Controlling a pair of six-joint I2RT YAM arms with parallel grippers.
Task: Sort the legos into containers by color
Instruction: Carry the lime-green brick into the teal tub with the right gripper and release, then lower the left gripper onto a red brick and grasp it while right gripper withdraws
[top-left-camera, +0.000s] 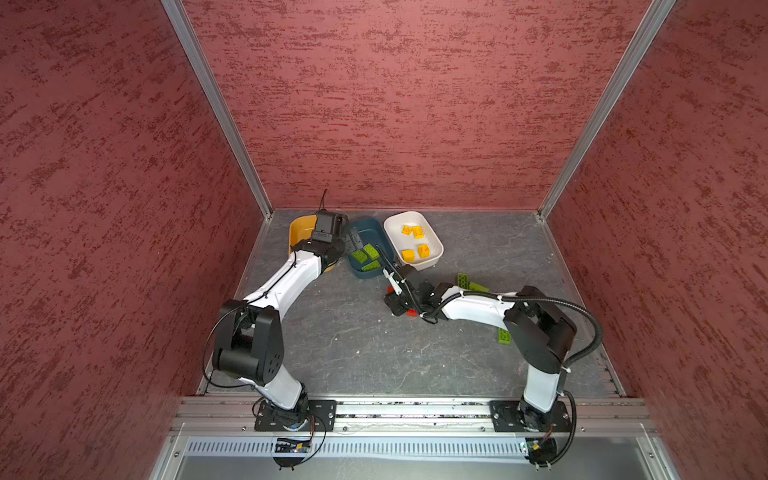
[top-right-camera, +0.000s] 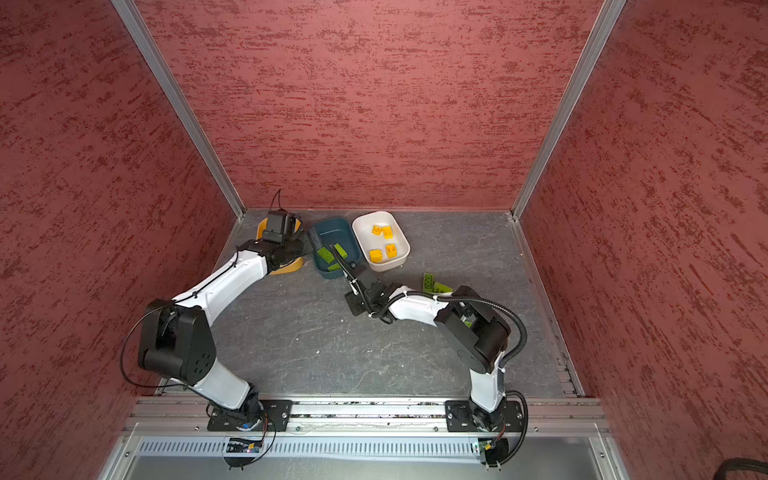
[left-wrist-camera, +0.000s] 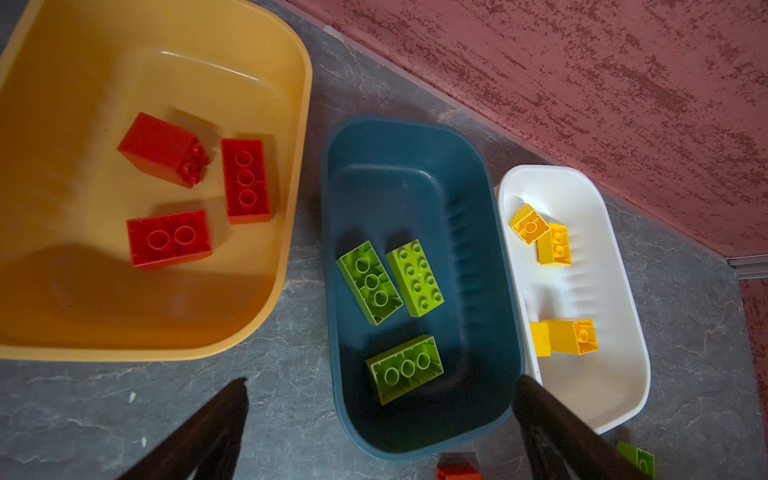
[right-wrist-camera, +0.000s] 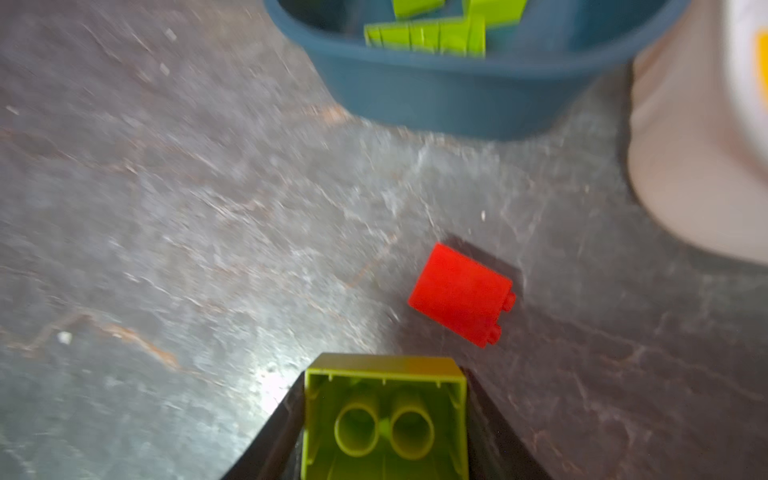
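A lime green brick (right-wrist-camera: 384, 419) fills the bottom of the right wrist view, its hollow underside and two round tubes toward the lens. The right jaws are clamped on it, a dark finger pressed against each side. The picture is blurred, so I cannot say for sure that the brick hangs clear of the grey surface (right-wrist-camera: 187, 208), though it seems to. Just past it a red brick (right-wrist-camera: 461, 295) lies on its side on the surface, alone. Beyond stand the near wall of the teal tub (right-wrist-camera: 436, 91) and, beside it, the white tub (right-wrist-camera: 685, 166).

The left jaws are spread wide apart with nothing between them. In the left wrist view their dark fingers (left-wrist-camera: 199, 436) frame the near end of the teal tub. That tub holds three green bricks (left-wrist-camera: 405, 369): two lie side by side and one lies nearer the jaws, underside up. The mustard tub (left-wrist-camera: 166, 75) holds three red bricks (left-wrist-camera: 169, 237). The white tub holds four yellow bricks (left-wrist-camera: 573, 336), in two pairs at its ends.

In both top views the tubs stand in a row by the back wall, mustard on the left, teal in the middle and white on the right. The left wrist hangs over the mustard tub. Two loose green bricks (top-left-camera: 462, 279) lie beside the right forearm, and a third green brick (top-left-camera: 504, 336) lies near that arm's elbow
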